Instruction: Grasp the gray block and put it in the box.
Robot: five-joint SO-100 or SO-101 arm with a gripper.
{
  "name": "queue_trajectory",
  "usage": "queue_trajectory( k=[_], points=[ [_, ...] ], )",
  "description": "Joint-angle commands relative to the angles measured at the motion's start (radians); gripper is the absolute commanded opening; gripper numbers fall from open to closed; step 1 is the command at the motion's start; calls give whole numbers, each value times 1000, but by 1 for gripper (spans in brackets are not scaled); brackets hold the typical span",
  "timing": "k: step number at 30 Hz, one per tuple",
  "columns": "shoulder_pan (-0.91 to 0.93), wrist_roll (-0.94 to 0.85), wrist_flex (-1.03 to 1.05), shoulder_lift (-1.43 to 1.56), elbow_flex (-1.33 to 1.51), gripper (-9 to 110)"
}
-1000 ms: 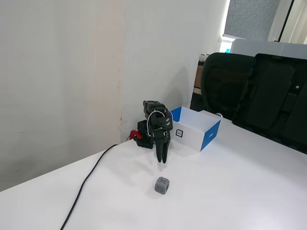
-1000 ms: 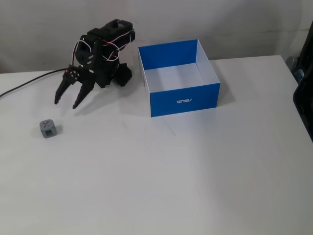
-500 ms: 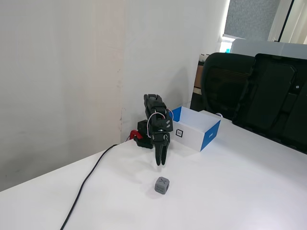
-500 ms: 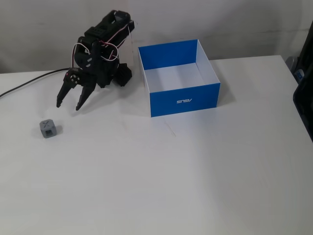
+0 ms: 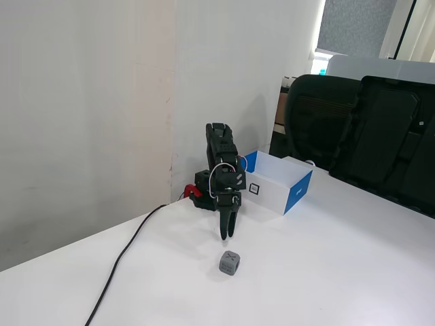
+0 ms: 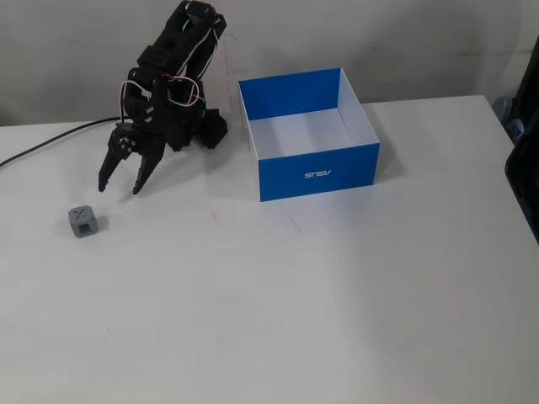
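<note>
Gripper [image 6: 120,187] points down, its 2 fingers spread apart, nothing between them, tips above the table [image 6: 295,311]. In a fixed view the gripper [image 5: 226,234] hangs just behind the gray block [image 5: 230,263], apart from it. In the other, the gray block [image 6: 82,222] sits on the table below-left of the fingertips, not touching, an X mark on its top face. Black arm [image 6: 173,80] folded over its base. The box [image 6: 316,172] stands right of the arm, open top, blue outside, white inside, well apart from the block. Black cable [image 5: 122,261] runs across the table to the base.
</note>
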Motion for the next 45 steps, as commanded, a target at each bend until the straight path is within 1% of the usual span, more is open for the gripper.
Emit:
queue_trajectory(
  k=[1, 8, 28, 40, 45],
  points=[
    [-11, 11, -31, -43, -110, 26],
    [-12, 25, -37, -262, -247, 25],
    [-18, 63, 17, -337, -383, 29],
    [-38, 94, 37, -561, -572, 30],
    [-46, 97, 38, -597, -604, 32]
  ],
)
